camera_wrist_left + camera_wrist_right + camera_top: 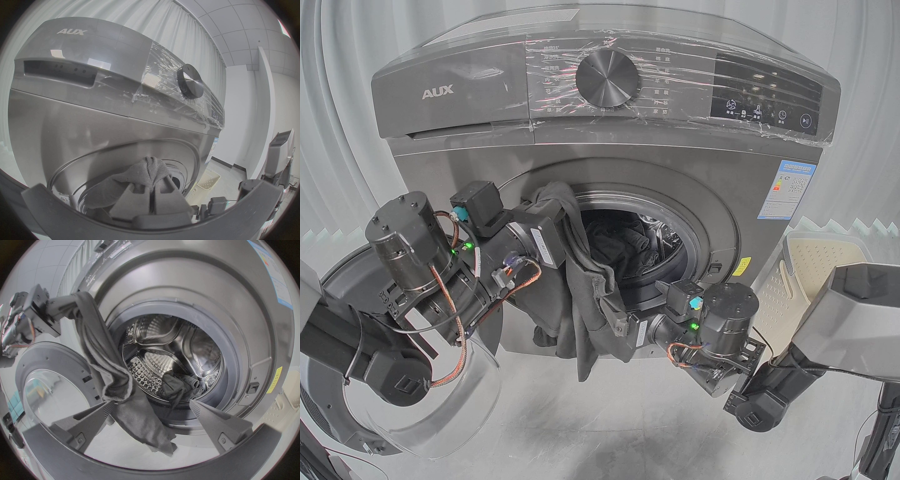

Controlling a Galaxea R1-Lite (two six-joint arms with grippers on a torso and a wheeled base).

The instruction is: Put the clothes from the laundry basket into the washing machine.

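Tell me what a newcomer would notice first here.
A dark grey garment hangs from the shut left hand, draped across the left rim of the open porthole of the washing machine. Behind it, more dark clothes lie in the shiny drum. The right hand sits open just below the opening, by the garment's lower end.

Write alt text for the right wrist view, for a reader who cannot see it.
A dark grey garment hangs from the left gripper before the mouth of the open washing machine, trailing down past the open right gripper. More dark clothes lie in the steel drum; the door stands swung open.
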